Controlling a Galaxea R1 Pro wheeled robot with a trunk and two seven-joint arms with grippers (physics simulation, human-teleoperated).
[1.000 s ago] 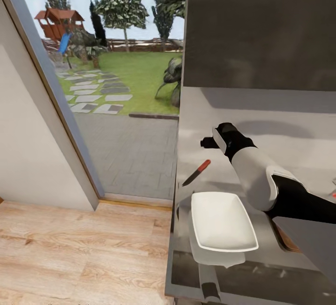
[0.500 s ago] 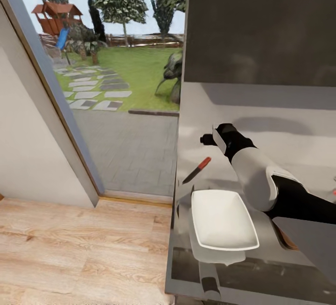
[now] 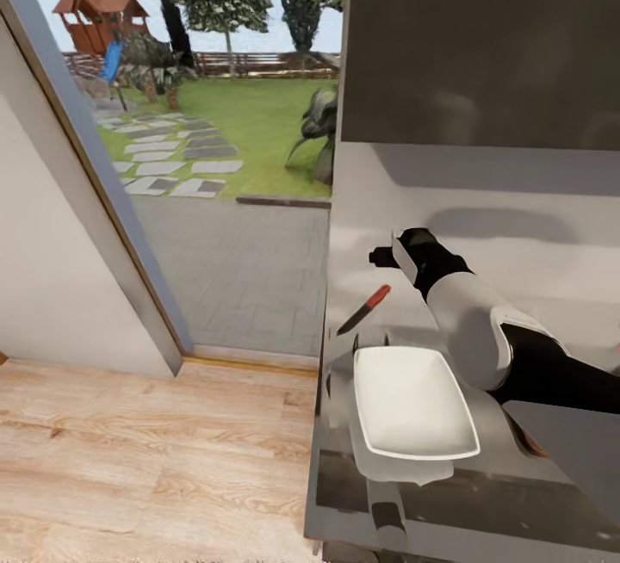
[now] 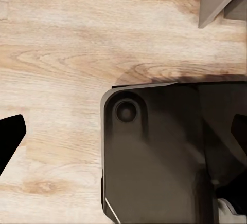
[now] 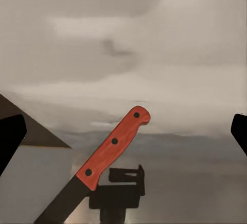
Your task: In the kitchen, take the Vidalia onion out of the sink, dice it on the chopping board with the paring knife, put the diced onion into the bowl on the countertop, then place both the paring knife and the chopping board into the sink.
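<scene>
The paring knife (image 3: 366, 309), red handle and dark blade, lies on the glossy grey countertop (image 3: 534, 227) just behind the white bowl (image 3: 415, 404). My right gripper (image 3: 376, 258) hovers above the knife's handle end, open and holding nothing. In the right wrist view the knife (image 5: 110, 149) lies between the spread fingers of the right gripper (image 5: 126, 131), below them on the worktop. A brown sliver of the chopping board (image 3: 527, 441) peeks from under my right arm. My left gripper (image 4: 126, 136) hangs open over my dark base (image 4: 154, 157). The onion and the sink are out of view.
The countertop's left end (image 3: 323, 348) drops off to a wooden floor (image 3: 155, 460). A tall glass door (image 3: 224, 201) looks onto a garden. A dark wall cabinet (image 3: 482, 38) hangs over the worktop. A white wall (image 3: 52, 270) stands at left.
The whole picture has shifted slightly, so the camera moved. The knife and bowl sit a touch higher in view. My right arm keeps its pose, and both grippers stay open.
</scene>
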